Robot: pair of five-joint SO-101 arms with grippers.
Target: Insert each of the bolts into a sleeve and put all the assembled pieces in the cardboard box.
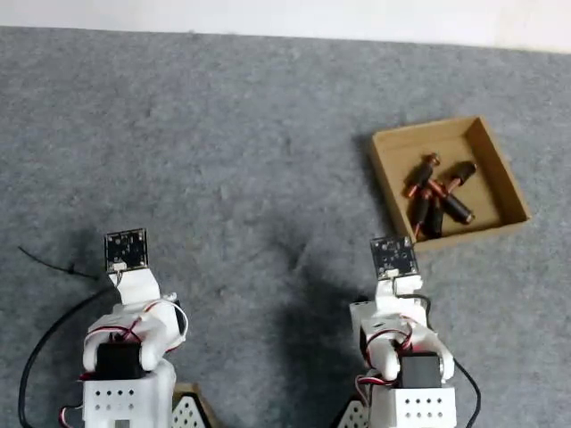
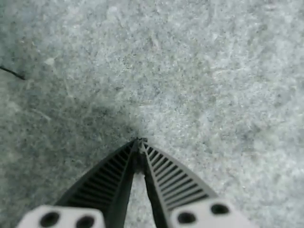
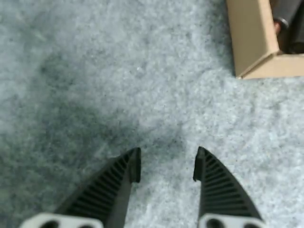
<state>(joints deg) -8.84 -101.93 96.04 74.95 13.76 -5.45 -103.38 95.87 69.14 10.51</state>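
Assembled pieces lay heaped inside the cardboard box, at the far right of the grey felt table. Their exact number could not be determined, as they overlapped. Two lay with the long axis running from near-left to far-right, the left one's copper end pointing to the far side, the right one's to the near-left. A third crossed them, running from far-left to near-right. At least one more lay roughly front to back against the near wall.

Left gripper hung low over bare felt, jaws closed tip to tip with nothing between them. Right gripper was also over bare felt, jaws parted by a clear gap and empty, with the near-left corner of the box close ahead. Both arms sat at the near edge.
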